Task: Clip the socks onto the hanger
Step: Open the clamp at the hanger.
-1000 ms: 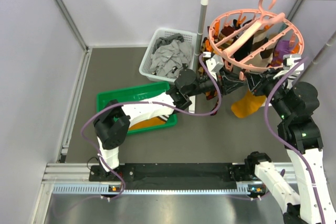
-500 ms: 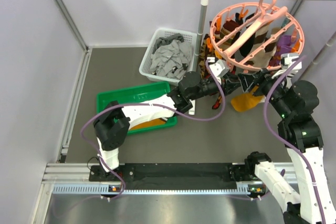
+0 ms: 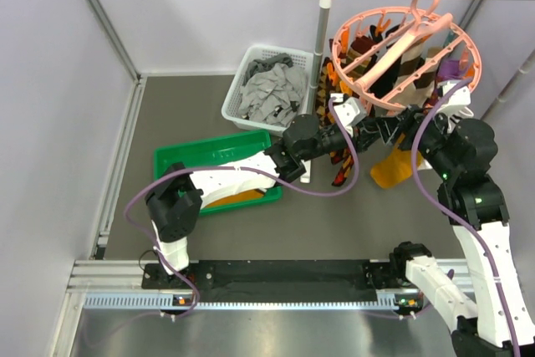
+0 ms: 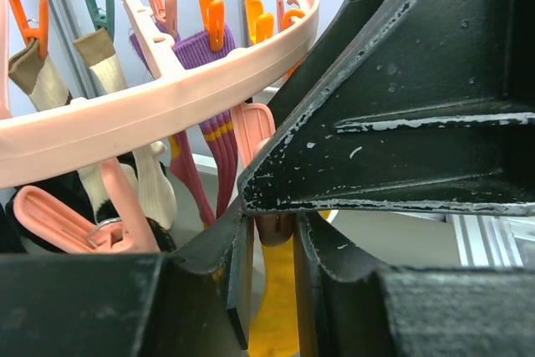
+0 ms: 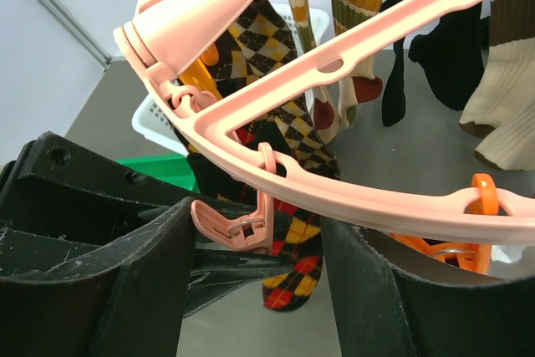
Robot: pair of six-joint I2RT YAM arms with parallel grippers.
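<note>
The salmon-pink ring hanger [image 3: 337, 54] hangs from the rail at the back right, with both grippers under its near rim. My left gripper [image 3: 385, 130] is shut on the lower end of a pink clip; a mustard sock [image 3: 393, 170] hangs behind the fingers. In the left wrist view the clip's end sits between the pads, right below the hanger rim [image 4: 167, 98]. My right gripper [image 5: 255, 248] stands open around that pink clip [image 5: 238, 223]. Whether the clip bites the sock is hidden behind the left fingers.
A white rail stand [image 3: 322, 31] carries the hanger. Argyle socks [image 5: 288, 114] and other socks hang from the ring. A white basket [image 3: 237, 81] of grey garments stands at the back, and a green tray [image 3: 180, 156] holding an orange sock is at the left.
My right gripper has opened and now stands wide around the pink clip. The hanger's near rim has dipped a little. The left gripper keeps its grip on the pink clip.
</note>
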